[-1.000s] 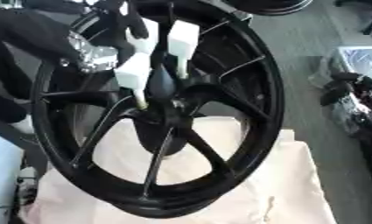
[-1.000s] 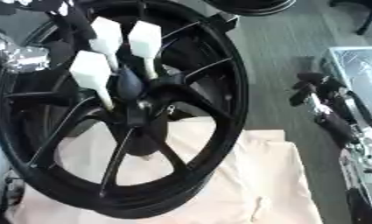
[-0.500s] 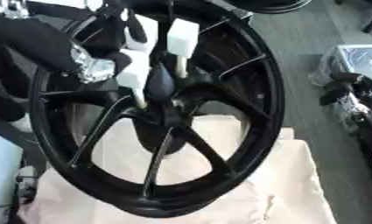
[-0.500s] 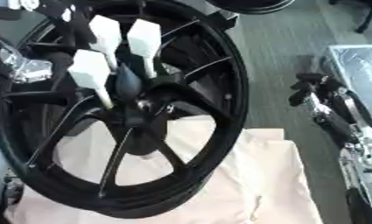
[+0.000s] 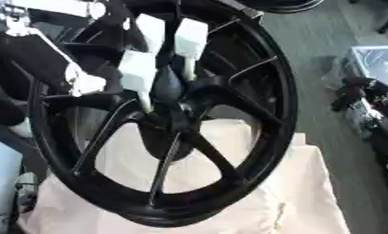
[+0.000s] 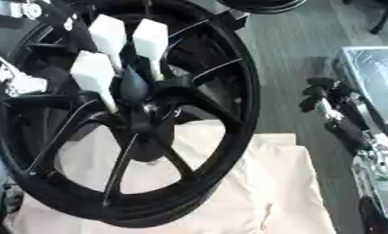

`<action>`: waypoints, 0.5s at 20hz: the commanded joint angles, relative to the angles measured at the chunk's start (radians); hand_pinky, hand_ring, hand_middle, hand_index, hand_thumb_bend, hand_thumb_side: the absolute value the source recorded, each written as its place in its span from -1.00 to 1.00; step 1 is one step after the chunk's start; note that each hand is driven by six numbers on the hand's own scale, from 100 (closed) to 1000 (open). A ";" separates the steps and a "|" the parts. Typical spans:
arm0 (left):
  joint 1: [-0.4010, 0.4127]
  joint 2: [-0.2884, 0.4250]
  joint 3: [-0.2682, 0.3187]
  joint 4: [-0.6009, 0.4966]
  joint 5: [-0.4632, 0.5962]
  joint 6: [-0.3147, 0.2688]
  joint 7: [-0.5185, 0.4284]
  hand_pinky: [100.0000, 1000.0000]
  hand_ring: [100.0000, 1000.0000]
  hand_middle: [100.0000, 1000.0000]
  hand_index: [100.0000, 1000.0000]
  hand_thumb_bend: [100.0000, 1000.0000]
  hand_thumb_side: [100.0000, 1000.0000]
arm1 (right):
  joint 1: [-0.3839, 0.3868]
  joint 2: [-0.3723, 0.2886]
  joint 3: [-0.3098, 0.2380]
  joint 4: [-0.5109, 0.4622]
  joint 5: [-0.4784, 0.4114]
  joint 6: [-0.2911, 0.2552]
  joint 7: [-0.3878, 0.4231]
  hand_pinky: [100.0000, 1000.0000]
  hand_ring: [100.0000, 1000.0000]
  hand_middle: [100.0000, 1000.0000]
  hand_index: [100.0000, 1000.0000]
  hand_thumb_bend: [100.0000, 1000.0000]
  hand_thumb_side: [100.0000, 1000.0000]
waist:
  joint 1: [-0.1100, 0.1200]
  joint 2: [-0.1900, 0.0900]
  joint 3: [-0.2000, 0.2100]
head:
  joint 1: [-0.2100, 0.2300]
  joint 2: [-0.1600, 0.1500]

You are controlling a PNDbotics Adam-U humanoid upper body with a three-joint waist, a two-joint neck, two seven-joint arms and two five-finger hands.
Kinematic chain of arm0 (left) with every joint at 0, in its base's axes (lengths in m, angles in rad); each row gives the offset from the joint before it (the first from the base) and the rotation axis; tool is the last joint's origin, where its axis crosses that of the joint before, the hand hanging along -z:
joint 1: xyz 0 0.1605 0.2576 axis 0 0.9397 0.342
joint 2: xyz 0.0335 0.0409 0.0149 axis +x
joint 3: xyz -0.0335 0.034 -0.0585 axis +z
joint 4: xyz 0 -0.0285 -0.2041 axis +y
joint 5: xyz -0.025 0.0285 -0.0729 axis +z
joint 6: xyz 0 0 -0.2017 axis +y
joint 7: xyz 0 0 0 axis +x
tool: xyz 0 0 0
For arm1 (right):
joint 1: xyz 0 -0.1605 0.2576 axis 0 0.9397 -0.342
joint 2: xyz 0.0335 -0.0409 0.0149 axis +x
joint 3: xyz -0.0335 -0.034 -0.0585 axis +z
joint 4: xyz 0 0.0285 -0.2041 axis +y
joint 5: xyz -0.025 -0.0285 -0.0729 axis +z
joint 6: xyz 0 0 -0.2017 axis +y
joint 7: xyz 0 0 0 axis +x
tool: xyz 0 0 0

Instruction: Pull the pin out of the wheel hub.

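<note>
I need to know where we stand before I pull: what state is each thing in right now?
wheel: lying flat on its side, resting on the cloth.
pin: white-headed piece with a thin stem, apparently seated in the hub, not yet out.
left hand: at the hub beside the pin; grip cannot be told.
right hand: idle at the right, open, off the wheel.
cloth: spread flat under the wheel.

Black wheel [image 5: 253, 91], cream cloth [image 5: 308, 192]

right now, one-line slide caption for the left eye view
Black wheel lying flat on a cream cloth, white pins at its hub.
</note>
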 commanded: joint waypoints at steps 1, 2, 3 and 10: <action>-0.012 0.012 0.016 -0.001 -0.008 0.009 0.003 0.68 0.43 0.51 0.70 -1.00 -0.62 | -0.002 -0.009 -0.003 -0.008 0.008 -0.002 0.004 0.02 0.02 0.10 0.46 -1.00 -0.18 | 0.000 -0.014 -0.001 | 0.001 -0.007; -0.011 0.012 0.016 -0.002 -0.008 0.011 0.005 0.68 0.43 0.51 0.70 -1.00 -0.62 | -0.003 -0.008 -0.003 -0.007 0.009 -0.001 0.005 0.02 0.02 0.10 0.46 -1.00 -0.18 | 0.000 -0.013 -0.001 | 0.000 -0.007; -0.011 0.012 0.016 -0.003 -0.009 0.012 0.006 0.68 0.43 0.51 0.70 -1.00 -0.62 | -0.003 -0.007 -0.002 -0.007 0.010 -0.001 0.005 0.02 0.02 0.10 0.46 -1.00 -0.18 | 0.000 -0.012 -0.001 | 0.000 -0.007; -0.003 0.017 0.023 -0.014 -0.007 0.011 0.014 0.70 0.44 0.52 0.78 -1.00 -0.43 | -0.003 -0.002 -0.002 -0.006 0.020 0.000 0.008 0.02 0.03 0.10 0.46 -1.00 -0.20 | -0.003 -0.007 0.000 | -0.001 -0.009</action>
